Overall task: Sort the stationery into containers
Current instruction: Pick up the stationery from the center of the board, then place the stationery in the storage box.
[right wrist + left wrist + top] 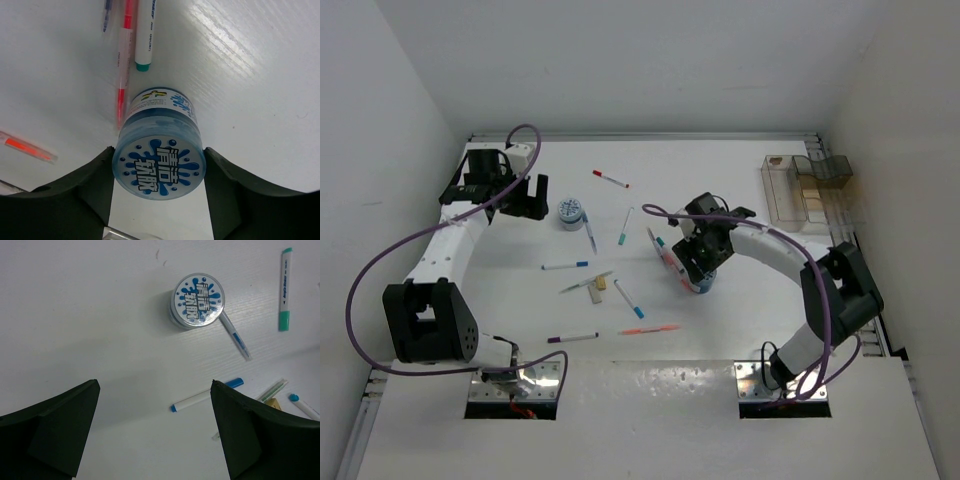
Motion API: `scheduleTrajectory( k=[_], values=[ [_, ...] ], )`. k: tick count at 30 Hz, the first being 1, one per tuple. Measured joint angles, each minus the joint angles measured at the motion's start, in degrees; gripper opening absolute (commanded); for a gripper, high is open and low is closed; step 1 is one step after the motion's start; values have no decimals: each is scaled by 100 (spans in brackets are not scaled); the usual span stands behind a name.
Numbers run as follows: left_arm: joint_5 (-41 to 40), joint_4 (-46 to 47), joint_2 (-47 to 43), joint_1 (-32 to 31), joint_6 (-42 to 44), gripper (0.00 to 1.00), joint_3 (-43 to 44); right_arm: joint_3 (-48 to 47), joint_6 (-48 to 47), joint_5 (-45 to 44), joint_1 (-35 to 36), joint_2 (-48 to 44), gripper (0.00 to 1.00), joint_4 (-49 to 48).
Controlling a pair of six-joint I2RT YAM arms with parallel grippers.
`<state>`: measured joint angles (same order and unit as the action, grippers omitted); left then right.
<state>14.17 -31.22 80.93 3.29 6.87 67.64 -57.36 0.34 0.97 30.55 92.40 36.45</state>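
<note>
Far left: left gripper (527,196), fingers spread wide with nothing between them, hangs over the white table (650,165). Just to its right stands a small round blue-grey tub with a blue splash lid (199,300). In the left wrist view it sits ahead and to the right of the open gap, not inside it. A thin clear pen with blue ink (236,337) touches the tub's rim and runs diagonally away from it. Further right lies a white marker with a teal cap (285,287), long axis near vertical in that view, barrel print too small to read.

Centre-right: right gripper (158,150), pads pressed on either side of a second round blue-grey tub (159,172), pinching it (cannot tell whether its base rests on the table or is lifted). The lid has white Chinese characters on a blue splash, which I cannot read with confidence. Beside it are a white pen with a teal tip (150,35) and a red-and-white pen (122,55). The print on both looks like "deli".

Far right: clear plastic rectangular box (785,195), joined to a tan box (830,172). Both lie right of and beyond the pinched tub, well apart from it, and the right arm is plainly the nearer. Judgement: the coming move is a release of the pinched tub where it is.
</note>
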Motion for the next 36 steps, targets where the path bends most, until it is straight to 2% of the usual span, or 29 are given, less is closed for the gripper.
scheduleTrajectory(
  k=[6, 13, 20, 28, 31, 36],
  values=[
    [0, 2, 9, 2, 17, 100, 0, -111, -57, 214, -393, 2, 24, 208],
    [79, 33, 166, 2, 52, 100, 2, -1040, -446, 332, -1537, 0, 13, 848],
    [166, 87, 426, 2, 72, 100, 216, -3069, -686, 208, -2944, 415, 9, 1174],
    [428, 243, 699, 7, 63, 100, 393, -5838, -684, 26, -4282, 2350, 7, 1038],
    [501, 284, 828, 7, 63, 100, 393, -6205, -702, -28, -4507, 2850, 6, 815],
    [608, 350, 1045, 9, 28, 100, 398, -6054, -743, -55, -4594, 3093, 5, 387]
  ],
)
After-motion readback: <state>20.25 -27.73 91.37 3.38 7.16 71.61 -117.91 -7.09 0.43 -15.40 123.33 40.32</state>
